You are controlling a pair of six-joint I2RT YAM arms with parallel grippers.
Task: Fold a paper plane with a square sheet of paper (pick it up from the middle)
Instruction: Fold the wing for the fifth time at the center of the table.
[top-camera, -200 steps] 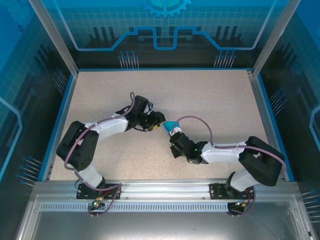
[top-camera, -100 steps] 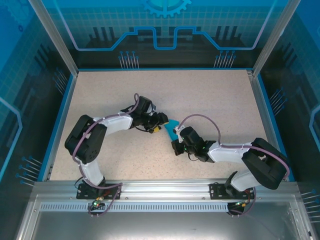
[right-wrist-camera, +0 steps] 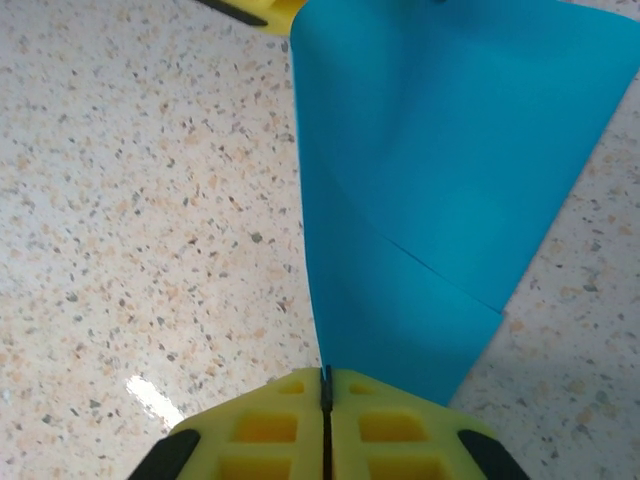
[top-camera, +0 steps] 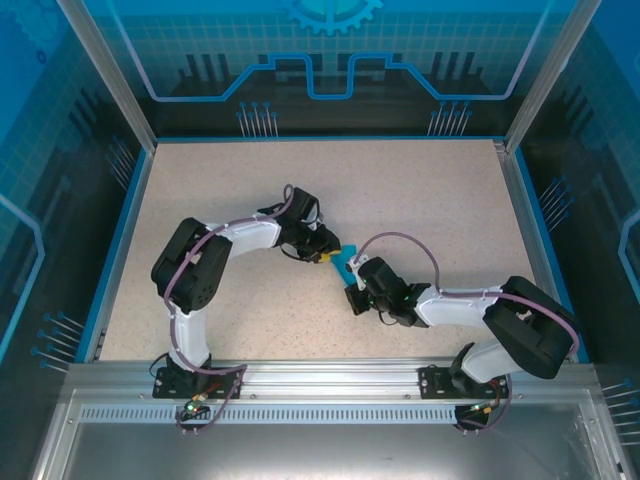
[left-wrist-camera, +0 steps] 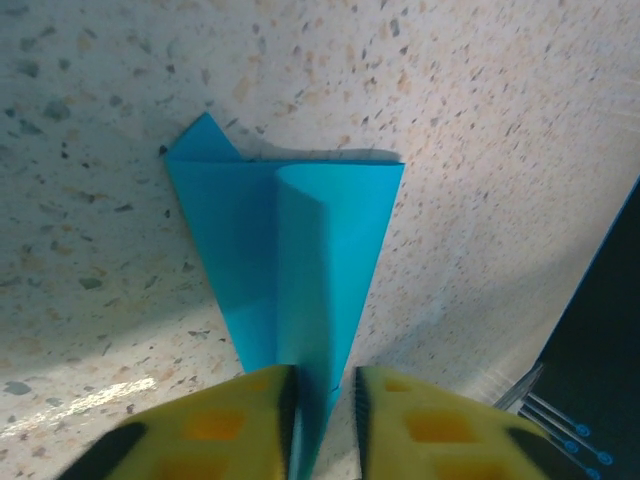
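The cyan square sheet of paper [top-camera: 346, 262], folded into a pointed dart shape with a raised centre fold [left-wrist-camera: 290, 250], lies low over the table's middle between the two grippers. My right gripper [top-camera: 354, 272] is shut on one edge of it; in the right wrist view the blue sheet [right-wrist-camera: 440, 150] runs straight into the closed seam of the gripper [right-wrist-camera: 325, 378]. My left gripper [top-camera: 328, 255] meets the sheet from the other side. Its yellow jaws [left-wrist-camera: 325, 385] straddle the narrow tip, with a slit of table showing beside the paper. A left fingertip [right-wrist-camera: 265, 10] pokes into the right wrist view.
Speckled beige tabletop [top-camera: 420, 190] inside a blue rim [top-camera: 125, 235], with dark, blue-patterned enclosure walls around it. Both arms reach inward and nearly meet at the centre. Open room lies toward the far side and both flanks.
My left gripper has slid right onto the paper's tip and its jaws have narrowed around it. The right gripper has kept its hold and shifted only slightly.
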